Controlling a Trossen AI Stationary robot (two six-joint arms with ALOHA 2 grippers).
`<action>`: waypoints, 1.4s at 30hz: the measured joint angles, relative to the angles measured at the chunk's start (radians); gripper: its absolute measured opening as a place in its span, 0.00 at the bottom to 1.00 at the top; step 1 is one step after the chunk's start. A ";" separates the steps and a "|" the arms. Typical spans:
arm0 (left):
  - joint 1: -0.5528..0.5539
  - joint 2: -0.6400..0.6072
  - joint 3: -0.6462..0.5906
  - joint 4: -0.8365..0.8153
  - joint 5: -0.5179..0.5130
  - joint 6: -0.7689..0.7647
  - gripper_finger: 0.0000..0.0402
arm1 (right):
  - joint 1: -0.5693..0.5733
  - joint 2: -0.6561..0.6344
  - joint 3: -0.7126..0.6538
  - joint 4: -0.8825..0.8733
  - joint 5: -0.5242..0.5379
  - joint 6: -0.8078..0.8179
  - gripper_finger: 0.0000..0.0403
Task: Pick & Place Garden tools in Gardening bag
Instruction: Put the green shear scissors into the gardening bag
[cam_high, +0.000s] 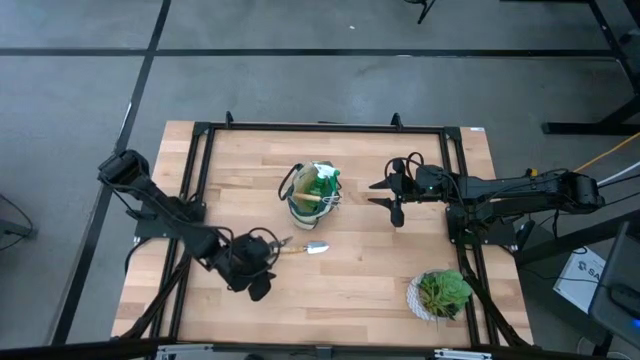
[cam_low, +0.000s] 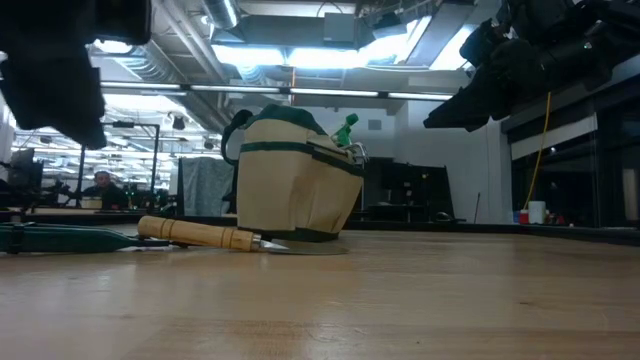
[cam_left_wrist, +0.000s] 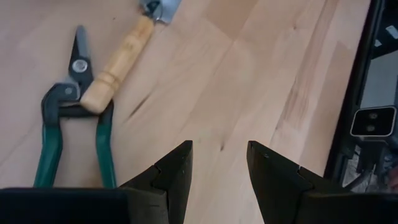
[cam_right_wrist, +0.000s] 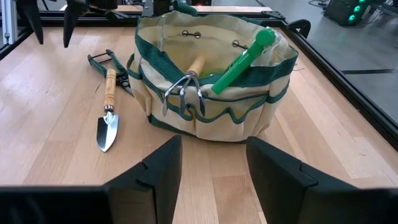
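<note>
A green tool (cam_right_wrist: 245, 59) and a wooden-handled rake (cam_right_wrist: 186, 87) are held in the gardening bag (cam_right_wrist: 211, 106); the trowel (cam_right_wrist: 107, 115) and shears (cam_right_wrist: 112, 62) are left outside it. Both the left gripper (cam_left_wrist: 219, 171) and the right gripper (cam_right_wrist: 213, 165) are partly open and empty.

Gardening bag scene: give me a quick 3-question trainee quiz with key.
1. True or false: the trowel is inside the gardening bag.
2. What lies under the trowel's handle end? A) shears B) potted plant C) nothing
3. Which gripper is nearer the trowel?

Key:
1. False; it lies on the table beside the bag.
2. A
3. Left gripper, open; the right gripper, also open, faces the bag.
</note>
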 joint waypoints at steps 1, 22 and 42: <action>-0.008 0.000 0.000 -0.007 -0.008 -0.014 0.37 | 0.000 0.000 0.000 0.000 0.000 0.000 0.45; -0.071 0.059 0.000 -0.147 -0.222 -0.077 0.37 | 0.000 0.000 0.000 0.000 -0.004 0.000 0.45; -0.031 0.237 -0.002 -0.164 -0.127 -0.111 0.37 | 0.000 0.000 0.000 0.000 -0.003 0.000 0.45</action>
